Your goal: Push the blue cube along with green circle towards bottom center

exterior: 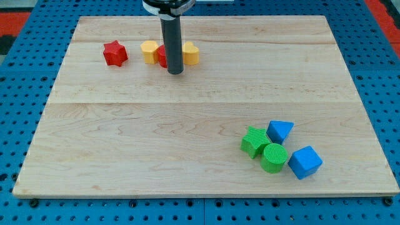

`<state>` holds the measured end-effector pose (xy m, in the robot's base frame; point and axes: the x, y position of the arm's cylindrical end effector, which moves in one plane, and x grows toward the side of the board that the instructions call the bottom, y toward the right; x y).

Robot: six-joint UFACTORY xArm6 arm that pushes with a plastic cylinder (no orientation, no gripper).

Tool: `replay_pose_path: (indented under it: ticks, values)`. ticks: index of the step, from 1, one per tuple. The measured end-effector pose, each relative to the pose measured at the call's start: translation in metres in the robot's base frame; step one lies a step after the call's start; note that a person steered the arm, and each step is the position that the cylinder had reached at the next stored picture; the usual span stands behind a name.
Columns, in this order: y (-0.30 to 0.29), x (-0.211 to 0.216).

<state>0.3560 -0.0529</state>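
Note:
The blue cube (305,162) lies near the view's bottom right, touching the green circle (274,157) on its left. A green star-like block (254,141) touches the circle's upper left, and a blue triangle (279,130) sits just above the circle. My tip (175,72) is far off at the view's top centre, just below a cluster of a yellow block (149,51), a red block (162,56) partly hidden behind the rod, and another yellow block (190,54).
A red star (115,53) lies at the view's top left. The wooden board (125,137) rests on a blue pegboard (19,125) that surrounds it.

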Motion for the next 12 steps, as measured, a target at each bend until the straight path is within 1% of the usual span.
replay_pose_path:
  ticks: [1,2,3,4,6,8,10,12]
  values:
    - [0.000,-0.020]
    - [0.009,-0.014]
    - [-0.036,0.022]
    - [-0.048,0.022]
    - [-0.046,0.022]
    - [-0.055,0.043]
    - [-0.076,0.049]
    - [-0.080,0.049]
